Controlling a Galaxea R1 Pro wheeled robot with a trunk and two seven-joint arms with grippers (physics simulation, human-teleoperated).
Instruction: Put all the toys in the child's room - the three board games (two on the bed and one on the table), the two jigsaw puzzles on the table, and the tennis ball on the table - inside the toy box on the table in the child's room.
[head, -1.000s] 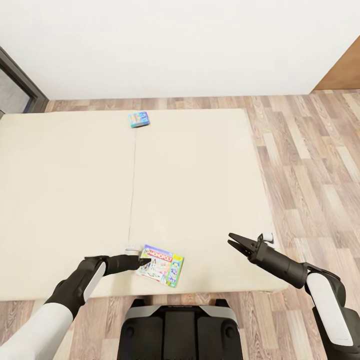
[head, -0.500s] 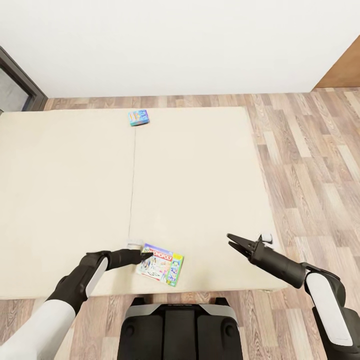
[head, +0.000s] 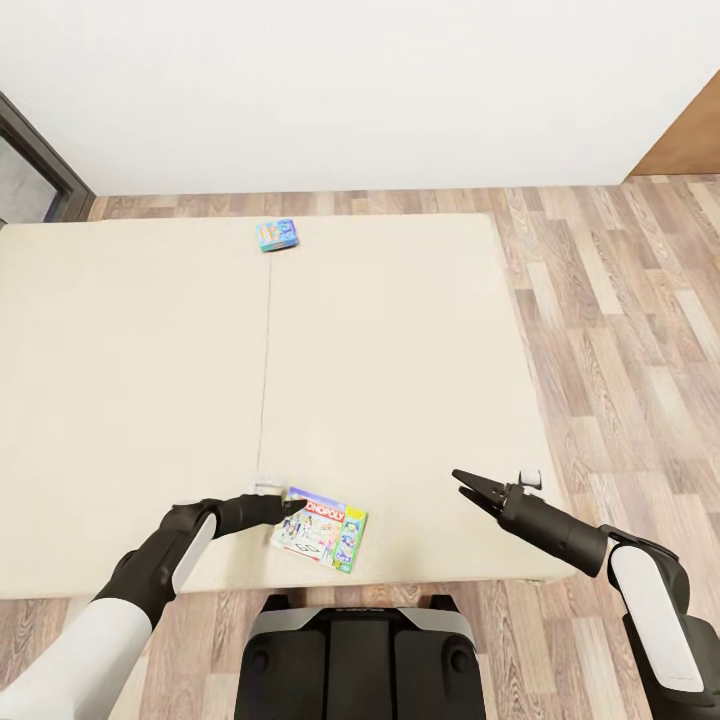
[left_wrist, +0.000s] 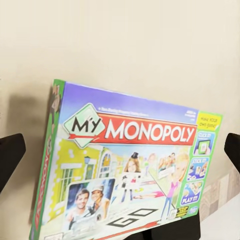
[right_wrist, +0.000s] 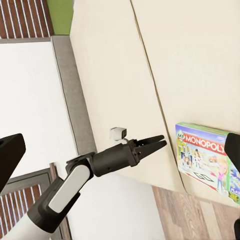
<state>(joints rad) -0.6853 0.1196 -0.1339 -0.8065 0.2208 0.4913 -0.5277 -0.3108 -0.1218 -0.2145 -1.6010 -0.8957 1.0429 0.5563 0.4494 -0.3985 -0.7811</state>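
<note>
A: Monopoly box (head: 322, 530) lies flat on the bed (head: 150, 380), near the front edge, one corner close to the drop. Light-blue game box (head: 277, 236) sits well apart at the far side, by the wood floor (head: 620, 300).

B: Left gripper (head: 288, 508)?

A: At the box's far-left corner. In the left wrist view the two fingertips (left_wrist: 10, 155) stand wide, one to each side of the box face (left_wrist: 125, 170), nothing between them but the lid. Not holding.

B: Touching the box?

A: Hard to say; from the head view the tips look to be at the corner, perhaps just above it. Contact unconfirmed.

B: Right gripper (head: 474, 490)?

A: Hovers over the bed's right front part, jaws wide open, empty. Right wrist view shows the left arm (right_wrist: 100, 165) and the box (right_wrist: 205, 155) beyond it.

B: Risks from here?

A: My judgement: the box is flat and wide, the mattress soft. Closing on the corner alone could pivot it or nudge it toward the front edge and off onto the floor. A pinch across the lid may slip, since the spread barely clears the box's width. Pressing down could sink the box into the mattress and bury the lower finger's path.
</note>
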